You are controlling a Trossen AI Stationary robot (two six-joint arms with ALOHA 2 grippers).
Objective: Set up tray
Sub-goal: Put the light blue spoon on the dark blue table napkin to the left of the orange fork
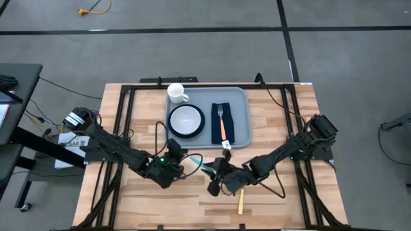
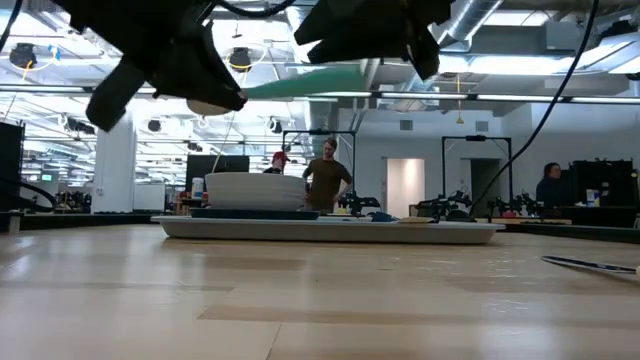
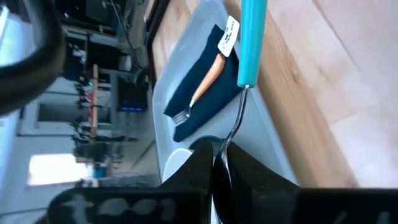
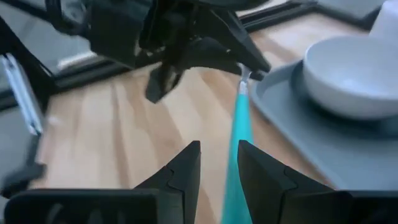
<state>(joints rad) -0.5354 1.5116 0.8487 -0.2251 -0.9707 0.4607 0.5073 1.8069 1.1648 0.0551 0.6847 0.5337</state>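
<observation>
Tray sits at the counter's far middle, holding a mug, bowl on plate, and a fork on a napkin. Left gripper is clamped on the metal end of a teal-handled spoon just before the tray. Right gripper stands partly apart, fingers either side of the handle; contact is unclear.

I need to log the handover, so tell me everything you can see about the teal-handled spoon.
The spoon has a flat teal handle, plastic by its look, and a thin metal neck. It hangs level above the bare wood, in front of the tray. The left gripper's fingers are shut on its bowl end; the handle lies between the right gripper's fingers.
</observation>
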